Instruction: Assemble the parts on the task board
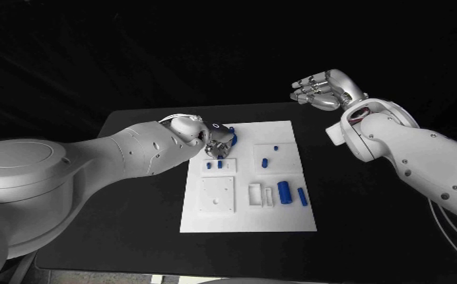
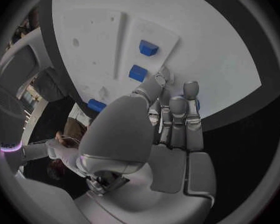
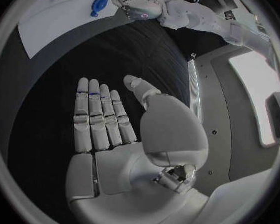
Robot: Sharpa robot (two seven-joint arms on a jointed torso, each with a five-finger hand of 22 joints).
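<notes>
Left robot hand [image 1: 217, 144]: gripping a blue part [image 1: 232, 138] over the white board [image 1: 290, 221].
Right robot hand [image 1: 323, 90]: open, fingers spread, off the bench [image 1: 142, 244].

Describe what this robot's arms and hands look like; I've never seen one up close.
Both arms are smooth, rounded white shells dotted with small dark screw holes. The right arm shows a reddish cable loop at its wrist. Each ends in a silver metallic hand with jointed, segmented fingers and paler pads: the left hand and the right hand.
</notes>
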